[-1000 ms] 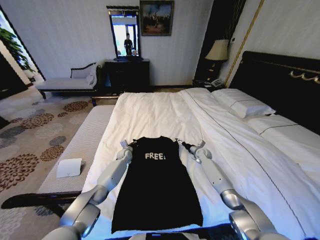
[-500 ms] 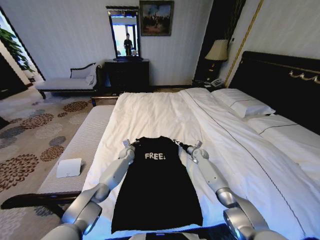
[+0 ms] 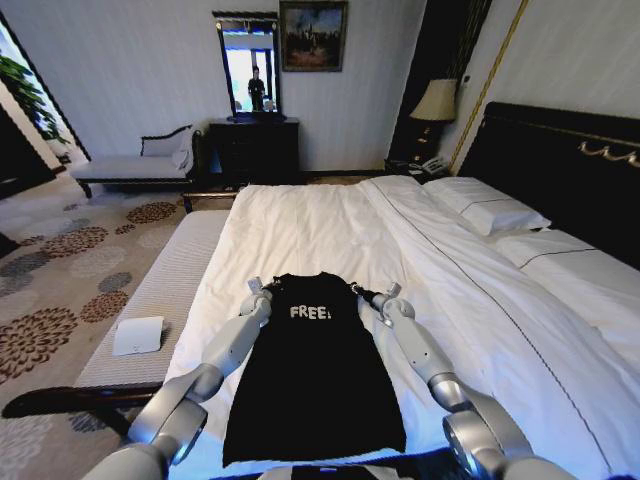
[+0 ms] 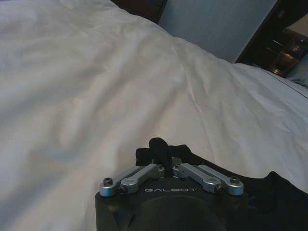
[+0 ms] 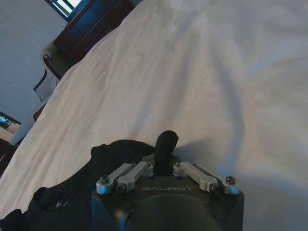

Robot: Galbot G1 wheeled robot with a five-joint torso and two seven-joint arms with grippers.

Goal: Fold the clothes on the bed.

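Note:
The black T-shirt [image 3: 315, 385] with white "FREE!" lettering lies flat in a narrow strip on the near part of the white bed [image 3: 330, 225], collar away from me. My left gripper [image 3: 262, 291] is at its right shoulder and my right gripper [image 3: 368, 294] at its left shoulder. In the left wrist view the left gripper [image 4: 156, 143] is shut, with black shirt cloth [image 4: 269, 197] bunched at its tips. From the right wrist, the right gripper [image 5: 167, 138] is closing at the edge of the shirt [image 5: 72, 192], tips over the sheet.
A grey bench [image 3: 150, 290] runs along the bed's left side with a white sheet of paper [image 3: 138, 335] on it. Pillows [image 3: 490, 212] and the dark headboard [image 3: 560, 165] are at the right. A dark dresser [image 3: 255, 150] and chaise [image 3: 135, 165] stand beyond.
Both grippers have drawn inward toward the shirt's collar. The shirt's body has stayed flat.

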